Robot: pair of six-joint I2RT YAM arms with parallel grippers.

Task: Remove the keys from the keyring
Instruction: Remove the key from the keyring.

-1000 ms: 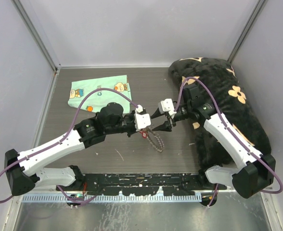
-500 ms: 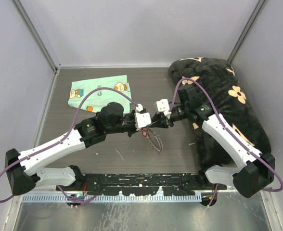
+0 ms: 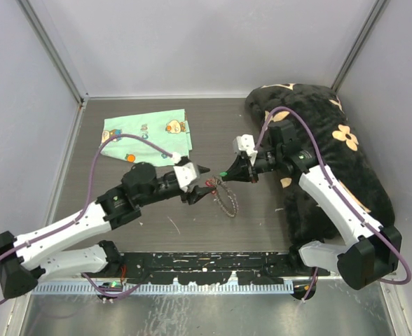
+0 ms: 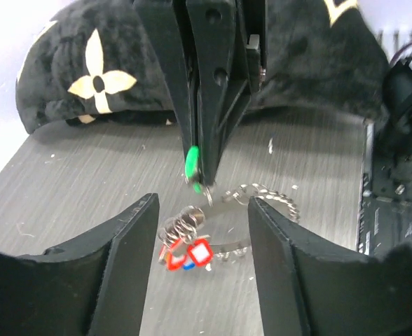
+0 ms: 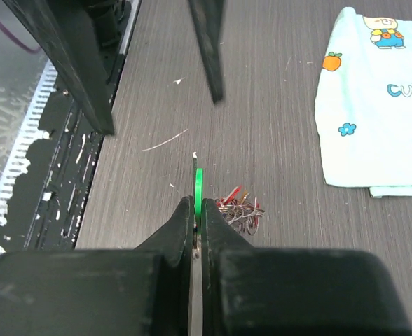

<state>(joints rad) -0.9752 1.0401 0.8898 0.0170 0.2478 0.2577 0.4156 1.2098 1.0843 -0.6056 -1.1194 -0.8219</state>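
Across the dark wood-grain table (image 3: 157,220), walled by pale grey panels, we see a mint-green cloth (image 3: 146,133) near the far left corner and a black flowered blanket (image 3: 332,140) along the right edge. Near the table's middle hangs the keyring (image 3: 227,201), with red-headed keys (image 4: 185,255) bunched at its left end. From the right edge one arm reaches in, the right claw (image 3: 227,173) pressed together on a green-headed key (image 4: 190,164) at the ring's wire. From the near left corner the other arm stretches low, and we find the left claw (image 3: 206,183) spread just beside the ring.
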